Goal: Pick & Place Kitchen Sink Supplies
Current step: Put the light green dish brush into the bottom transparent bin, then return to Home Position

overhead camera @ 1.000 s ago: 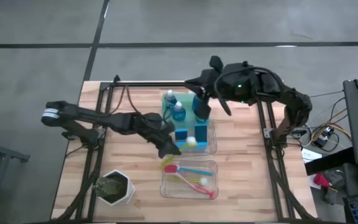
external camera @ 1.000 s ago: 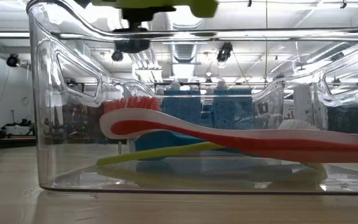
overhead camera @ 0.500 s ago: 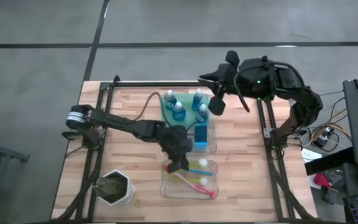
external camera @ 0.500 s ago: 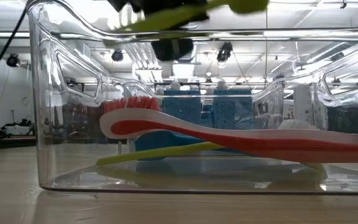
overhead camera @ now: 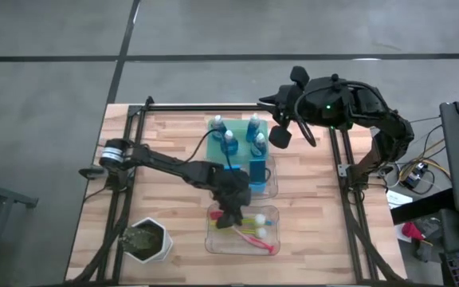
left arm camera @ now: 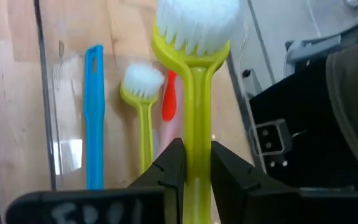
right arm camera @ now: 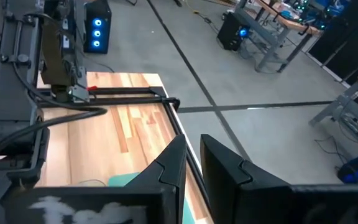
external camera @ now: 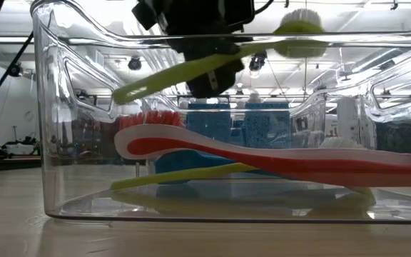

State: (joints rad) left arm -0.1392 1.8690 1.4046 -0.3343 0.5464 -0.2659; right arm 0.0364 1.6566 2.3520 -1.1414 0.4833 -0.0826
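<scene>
My left gripper (left arm camera: 196, 149) is shut on a yellow-green brush (external camera: 212, 64) with white bristles. It hangs over the clear bin (overhead camera: 243, 239) near the table's front edge. In the bin lie a pink-red brush (external camera: 262, 158), a blue brush (left arm camera: 93, 118) and another yellow-green brush (left arm camera: 143, 112). Small bottles of blue liquid (overhead camera: 228, 142) stand on the green tray at the far side. Blue sponges (overhead camera: 257, 174) sit in a second clear bin. My right gripper (right arm camera: 191, 168) is raised above the table's far right, shut, with nothing between its fingers. My left gripper pinches the yellow-green brush's handle (left arm camera: 196, 177) between its two fingers, about midway along it. The fingers slant down from the table's left side, and the white head (left arm camera: 194, 22) sticks out beyond them. The brush is lifted clear at the height of the bin's rim. It is tilted, head end higher (external camera: 302, 39).
A white hexagonal pot of greenery (overhead camera: 146, 241) stands at the near left corner. Black frame rails (overhead camera: 126, 191) run along both sides of the wooden table. Bare wood lies to the left of the bins.
My left gripper has carried the yellow-green brush toward the table's near edge and down, from beside the sponge bin to over the brush bin. Its wrist has rolled, and the brush has gone from level to slanted, head end up. My right gripper has drawn back slightly toward the right edge.
</scene>
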